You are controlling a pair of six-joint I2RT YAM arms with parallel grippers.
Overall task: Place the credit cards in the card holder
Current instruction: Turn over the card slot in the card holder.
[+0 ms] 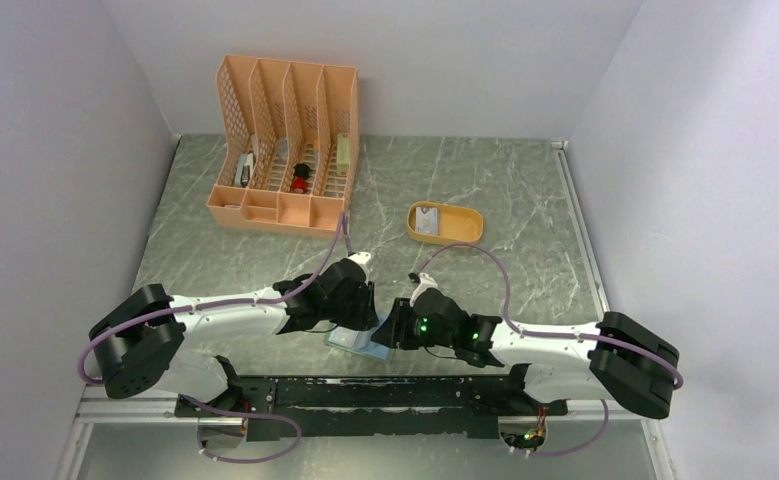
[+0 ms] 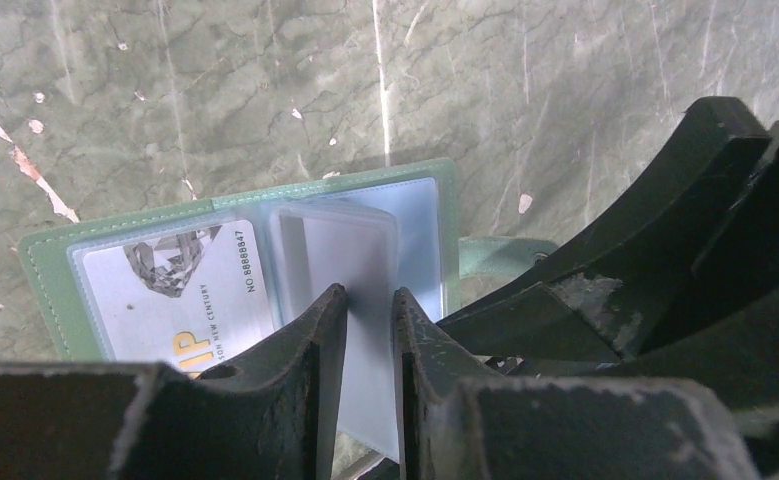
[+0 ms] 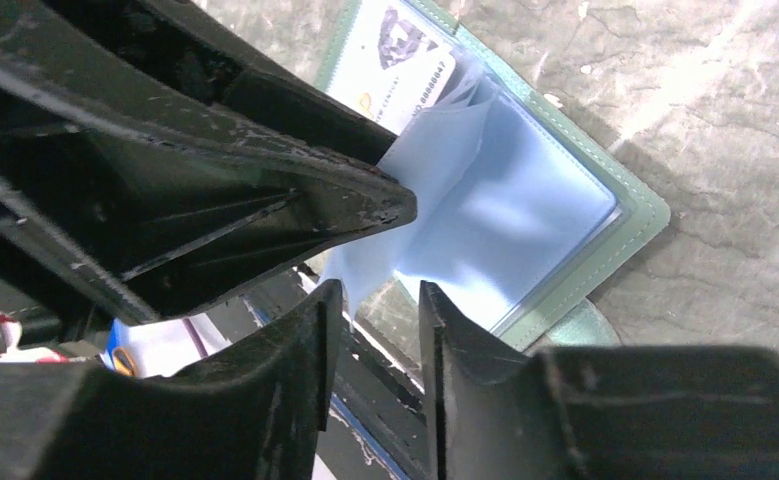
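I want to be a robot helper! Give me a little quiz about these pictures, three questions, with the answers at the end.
1. True or false: the wallet lies open on the table.
2. In the top view, the loose card lies:
A. in the yellow tray
B. in the peach organizer
C. on top of the wallet
3. Fill in the word: the clear sleeve is pinched by the ____ gripper.

Key:
1. True. You can see a card tucked in its left side.
2. A.
3. Left. The left gripper has the sleeve between its fingers.
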